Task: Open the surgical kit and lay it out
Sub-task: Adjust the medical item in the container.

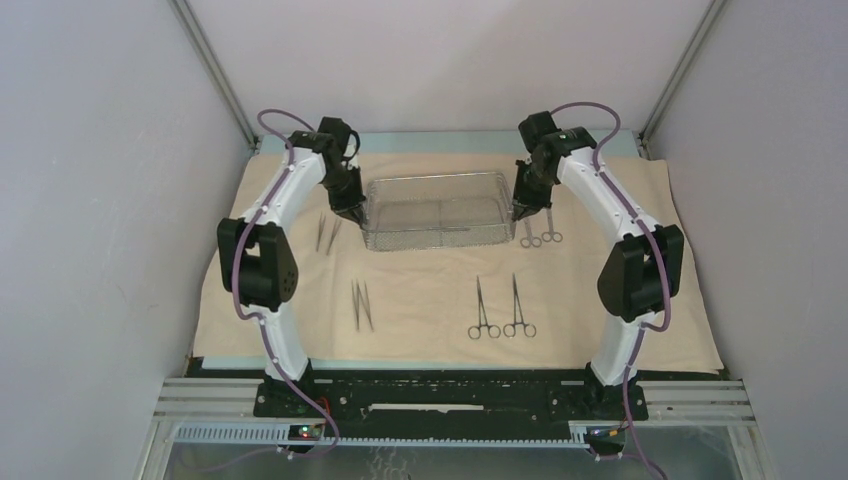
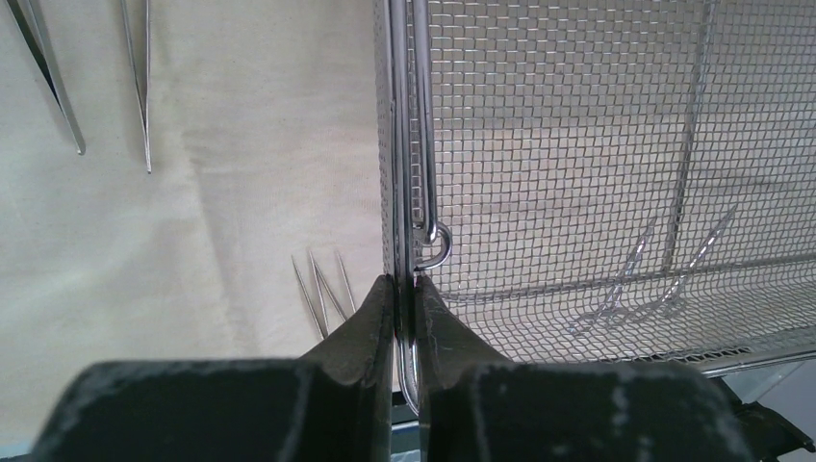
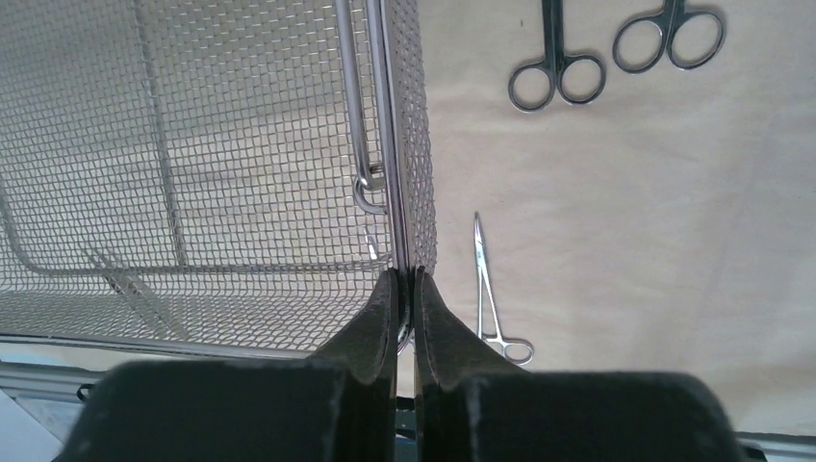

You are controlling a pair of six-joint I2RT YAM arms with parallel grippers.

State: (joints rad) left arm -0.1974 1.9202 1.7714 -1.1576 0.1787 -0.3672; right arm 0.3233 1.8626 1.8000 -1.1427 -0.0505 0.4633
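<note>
The left jaws are clamped together on the left end wall of the steel mesh tray (image 2: 577,144), just beside its hinged wire handle (image 2: 423,125). The right jaws are clamped in the same way on the tray's right end wall, next to the matching handle (image 3: 354,106). The tray (image 1: 435,178) stretches between the two arms over the rear middle of the beige wrapping cloth (image 1: 600,300), which covers nearly all of the counter (image 1: 400,364). Two pairs of tweezers (image 1: 327,233) lie on the cloth just to the left of the left jaws. Two ring-handled instruments (image 1: 540,236) lie side by side just beside the right jaws. Nearer the arm bases, well apart from the tray, are two more pairs of tweezers (image 1: 361,305) and two ring-handled forceps (image 1: 500,310), rings toward the bases. Plain grey walls (image 1: 90,200) with aluminium corner posts (image 1: 215,75) enclose the counter on three sides.
</note>
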